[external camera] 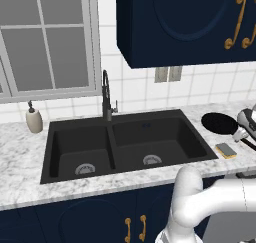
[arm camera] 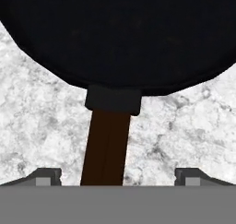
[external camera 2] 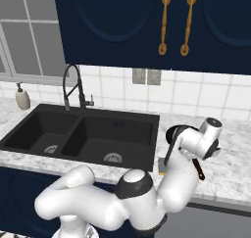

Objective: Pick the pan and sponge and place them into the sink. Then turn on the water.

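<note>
The black pan (external camera: pixel 219 122) lies on the counter right of the sink (external camera: pixel 75 137), its brown handle (arm camera: pixel 106 144) pointing toward the hand. In the hand view my gripper (arm camera: pixel 117 177) is open, low over the handle, with one fingertip (arm camera: pixel 44 176) on each side and neither touching it. The pan's black bowl (arm camera: pixel 115 34) lies just ahead. The yellow sponge (external camera: pixel 226 149) with its grey-green top lies on the counter in front of the pan, by the sink's right corner. The dark gooseneck faucet (external camera: pixel 106 94) stands behind the basin divider, and no water runs.
A beige soap dispenser (external camera: pixel 34 119) stands on the counter left of the sink. Dark blue wall cabinets (external camera: pixel 190 22) hang above the counter. The marble counter's front edge (external camera: pixel 100 189) runs below the sink, and my white arm (external camera 2: pixel 122 198) crosses in front of it.
</note>
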